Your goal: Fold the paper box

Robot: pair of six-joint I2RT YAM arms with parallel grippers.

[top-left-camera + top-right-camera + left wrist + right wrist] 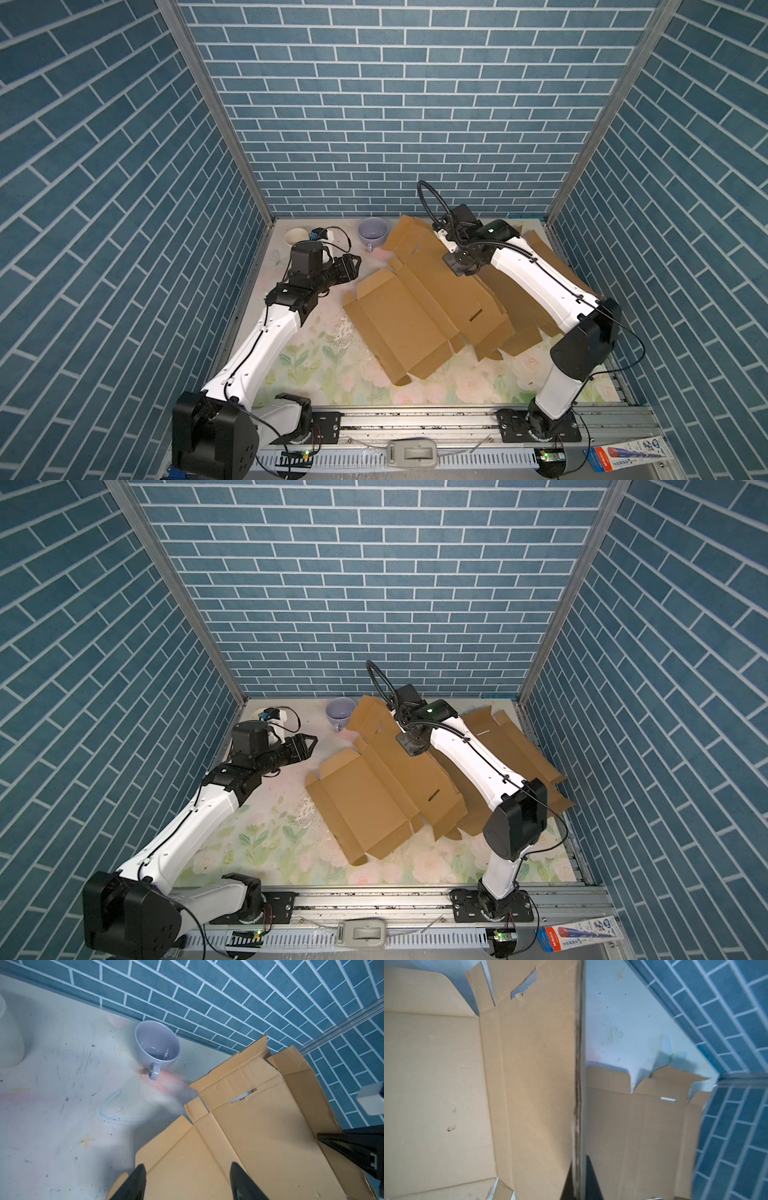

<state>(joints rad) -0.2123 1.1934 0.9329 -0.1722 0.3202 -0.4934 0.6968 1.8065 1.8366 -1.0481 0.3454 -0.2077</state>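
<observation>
While the right gripper (pixel 579 1167) was clamped shut on the long edge of the box (pixel 399 316), I read the hold as the start of a wall fold. One finger sat on each face of the board, and that panel stood up off the table (pixel 316 357) rather than lying flat. In the right wrist view the pinched edge ran straight away from the fingers.

The left gripper (pixel 187 1164) had its jaws apart and held nothing. It hung up beside the box's back-left flaps, touching no cardboard that I could make out. I judged it was placed there to pin or catch the low side when the raised panel came over.

The box itself was an unfolded brown blank. It lay spread across the middle and right of the table, creases showing and slots cut. None of its walls was locked, so the folding had barely begun.

A second sheet (pixel 643 1126) lay flat under and beyond the box, toward the right wall. I would watch that the lift did not drag it along.

As for containers, a lilac cup (pixel 156 1047) stood upright near the back wall, close to the box's far corner. It was empty apart from some marks on its floor. A white cup (pixel 296 237) sat in the back left corner, and I could not see what it held.
</observation>
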